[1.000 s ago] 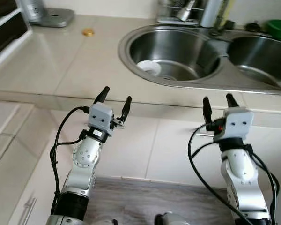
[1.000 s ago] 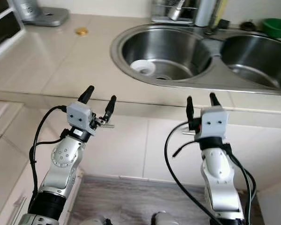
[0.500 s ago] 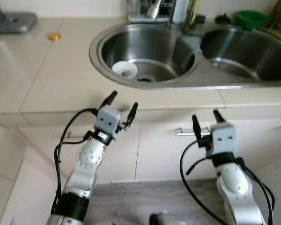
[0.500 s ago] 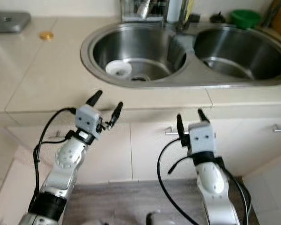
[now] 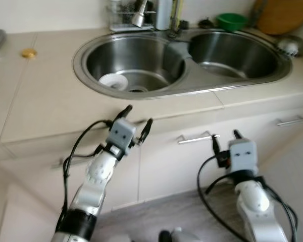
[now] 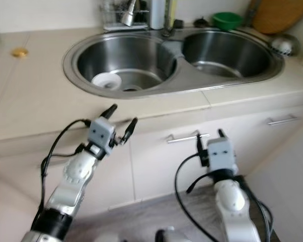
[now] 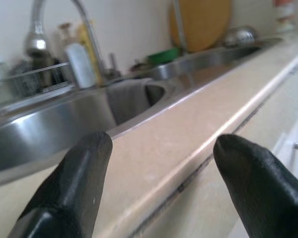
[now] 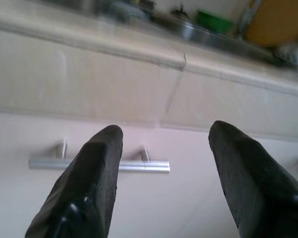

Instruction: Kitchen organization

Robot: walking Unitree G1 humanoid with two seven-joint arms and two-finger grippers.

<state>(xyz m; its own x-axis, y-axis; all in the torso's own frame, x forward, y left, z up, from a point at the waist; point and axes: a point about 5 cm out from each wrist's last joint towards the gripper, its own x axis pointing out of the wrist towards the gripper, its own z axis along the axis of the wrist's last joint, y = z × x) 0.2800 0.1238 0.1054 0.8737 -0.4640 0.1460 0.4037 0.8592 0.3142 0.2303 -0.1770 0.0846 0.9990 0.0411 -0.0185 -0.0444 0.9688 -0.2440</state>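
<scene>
Down at cabinet level, the right gripper (image 6: 208,138) hangs in front of the cupboard doors, jaws parted and empty, pointing at a silver bar handle (image 8: 99,164) on the door just ahead. Up a little and to the left, the left gripper (image 5: 139,117) sits right at the front lip of the table (image 5: 50,101), jaws spread wide, nothing between them, the pale edge running across between the fingertips (image 7: 84,158) in the wrist view.

Beyond that edge lies the double sink (image 5: 182,50). A small white dish (image 5: 113,80) rests in the left basin beside the drain, and that looks like the likeliest thing to tidy. Further back stand a wire rack (image 5: 123,17), the tap, a green bowl (image 5: 231,20) and a round wooden board (image 5: 283,12) against the wall. Off to the far left, a small gold lid (image 5: 28,52) sits alone on the table.

Judging the step, it's an approach: nothing is held yet. To do it well, the left arm should lift clear of the table lip before reaching in, come down over the basin wall, and close on the dish's rim rather than scraping steel. The right arm is best kept off that handle.
</scene>
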